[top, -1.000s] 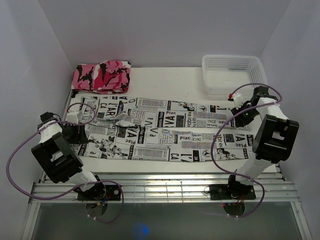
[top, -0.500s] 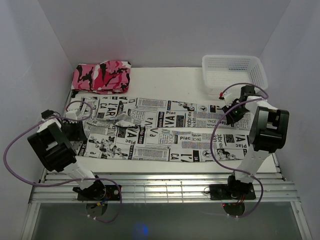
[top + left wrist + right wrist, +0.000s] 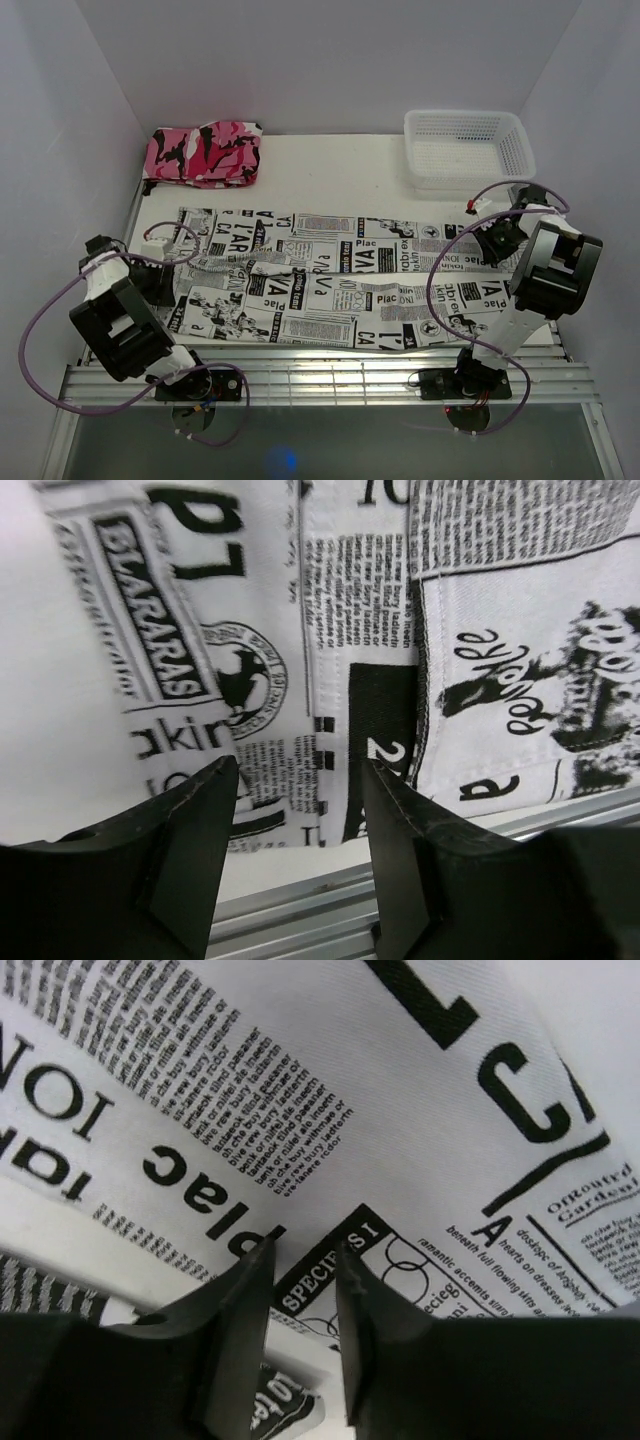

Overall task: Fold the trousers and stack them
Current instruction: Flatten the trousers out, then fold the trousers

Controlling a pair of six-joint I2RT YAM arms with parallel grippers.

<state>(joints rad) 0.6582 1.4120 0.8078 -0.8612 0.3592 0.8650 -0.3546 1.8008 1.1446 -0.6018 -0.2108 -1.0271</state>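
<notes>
Robot lab test cell.
Bare white walls point(image 3: 330, 60) box in the surface point(image 3: 340, 165); an aluminium rail point(image 3: 330, 375) carries two cabled robot arms point(image 3: 115, 320).

The trousers point(image 3: 330, 285) are white cloth printed all over with black newspaper text and pictures. They lie unfolded, stretched full length from left to right across the near half of the white table point(image 3: 330, 180). The two legs run side by side, one behind the other. The waist seems to be at the left end, where the cloth rumples a little.
</notes>
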